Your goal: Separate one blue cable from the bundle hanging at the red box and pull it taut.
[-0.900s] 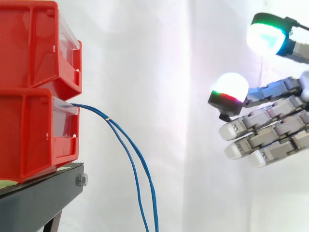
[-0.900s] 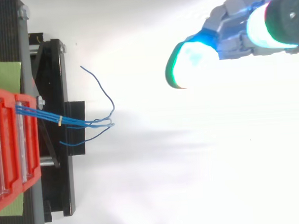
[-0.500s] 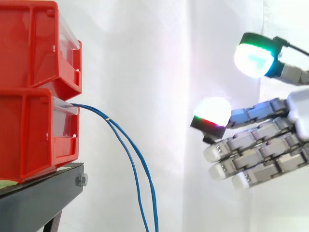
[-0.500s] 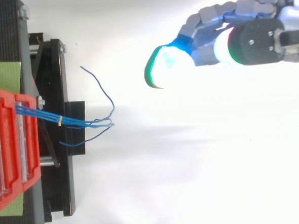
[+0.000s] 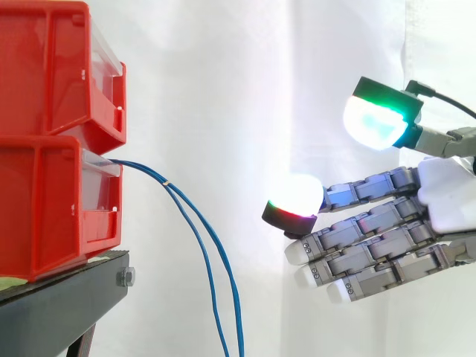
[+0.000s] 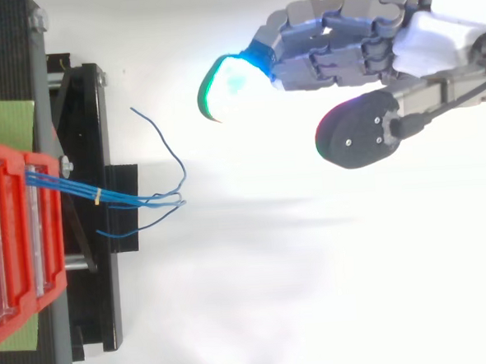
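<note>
so far, nothing of the task is judged to be done.

from the side, the bundle is seen led out of the front of the red box, which is carried on the black stand with an upper box stacked on it. the strands are bound by a small tie just past the box front and are left hanging slack in a curve to the lower edge. two strands can be told apart below the tie, close together, with neither drawn out from the other. the hand is held to the right, well apart from the bundle, at about the height of the red box. its fingers are stretched almost straight toward the box, the thumb is lifted clear above them, and nothing is held. a glowing pad is the part nearest the strands.

from above, the bundle is seen fanning out beyond the tie into several loose ends over the stand. the hand is set toward the view's upper right, off to one side of the line of the bundle. the foremost pad is apart from every strand, and no contact is made.

the whole job is therefore judged to be left: the gap must be closed, one strand singled out and pinched, and that strand drawn away from the box until it is straight.
</note>
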